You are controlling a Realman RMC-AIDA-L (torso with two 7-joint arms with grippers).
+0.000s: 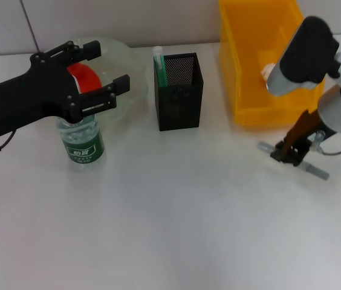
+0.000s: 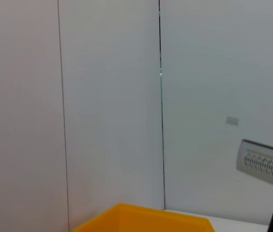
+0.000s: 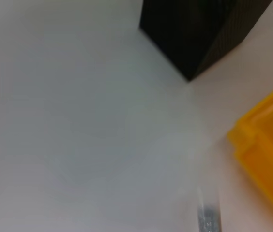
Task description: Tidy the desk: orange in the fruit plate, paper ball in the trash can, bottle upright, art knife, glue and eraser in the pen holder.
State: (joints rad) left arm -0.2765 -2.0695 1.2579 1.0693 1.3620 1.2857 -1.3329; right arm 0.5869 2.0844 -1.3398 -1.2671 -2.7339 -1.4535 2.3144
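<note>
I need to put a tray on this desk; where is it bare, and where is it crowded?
Bare: the wide near stretch of the table, in front of the bottle, pen holder and art knife. Crowded: the far edge, where plate, holder and yellow bin line up.

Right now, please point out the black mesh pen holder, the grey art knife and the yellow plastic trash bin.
black mesh pen holder (image 1: pixel 179 103), head view, front wall.
grey art knife (image 1: pixel 314 170), head view, handle end.
yellow plastic trash bin (image 1: pixel 246 90), head view, left wall.
</note>
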